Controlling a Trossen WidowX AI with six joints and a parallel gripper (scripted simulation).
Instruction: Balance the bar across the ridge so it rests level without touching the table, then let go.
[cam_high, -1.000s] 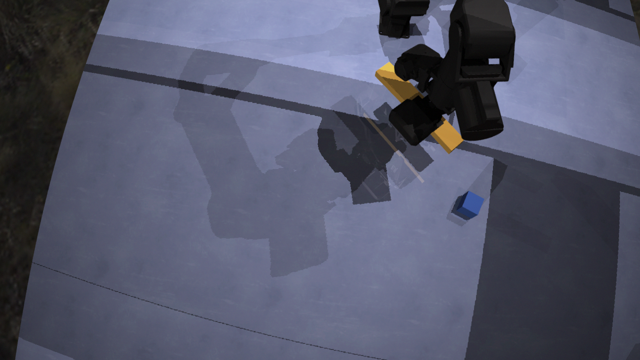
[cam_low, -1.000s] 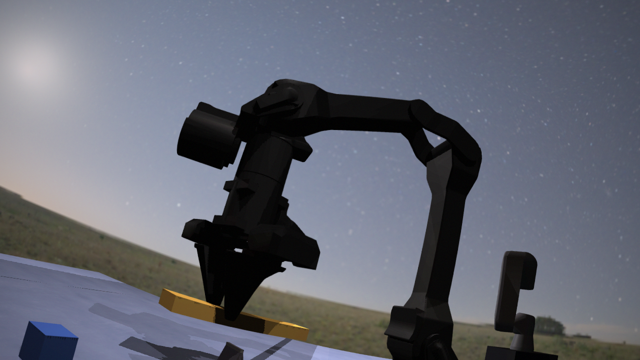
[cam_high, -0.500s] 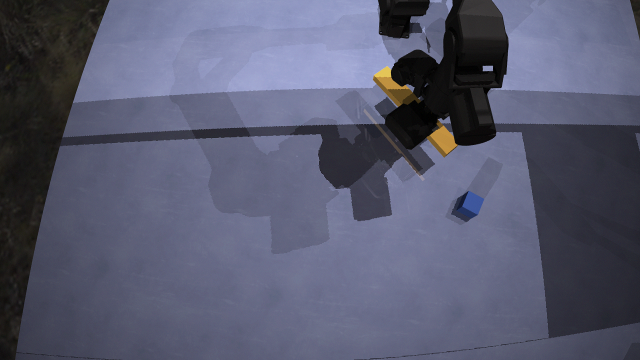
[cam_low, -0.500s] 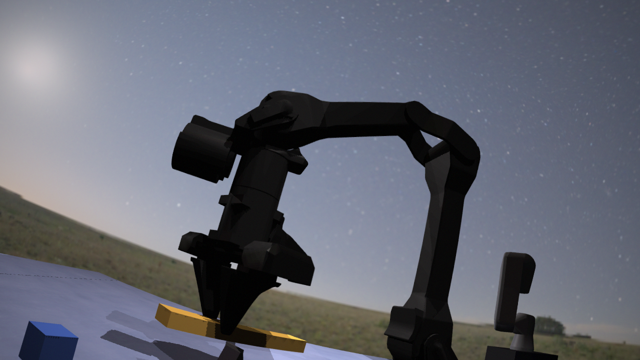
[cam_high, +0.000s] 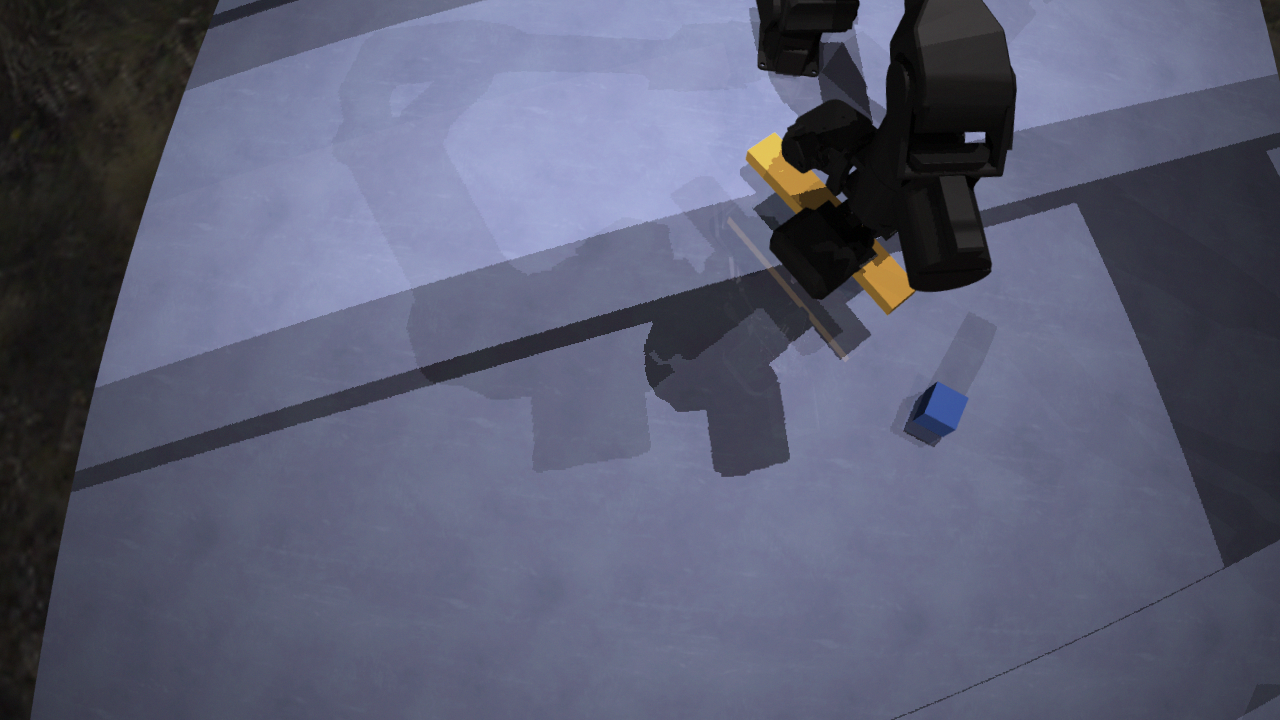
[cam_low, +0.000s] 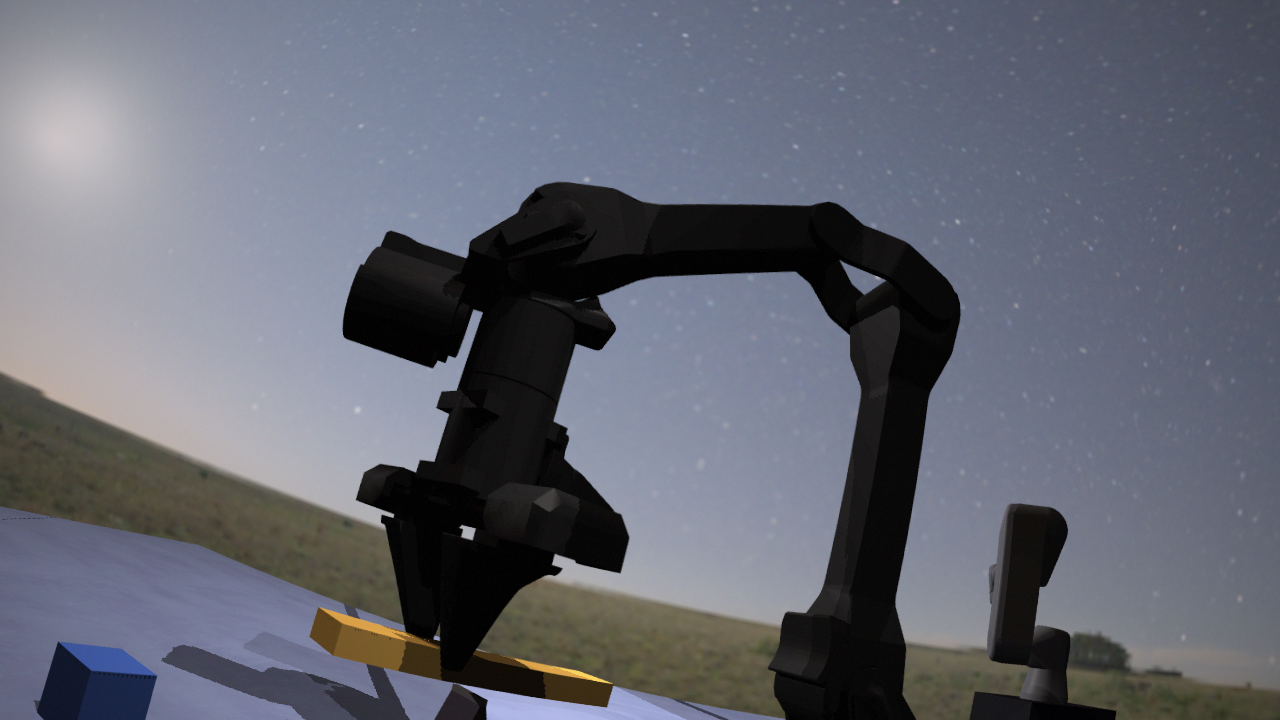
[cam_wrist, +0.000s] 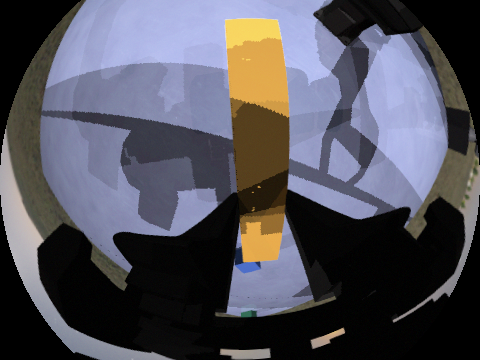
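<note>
A pale, scuffed tabletop (cam_high: 447, 555) is lying under a starry sky, crossed by hard shadows. My tool (cam_low: 440, 640) is clenching a flat yellow bar (cam_high: 787, 183), near a small blue cube (cam_high: 939, 409).

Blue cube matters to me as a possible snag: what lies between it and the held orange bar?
In the top view, only bare table and shadow separate the blue cube from the orange bar.
</note>
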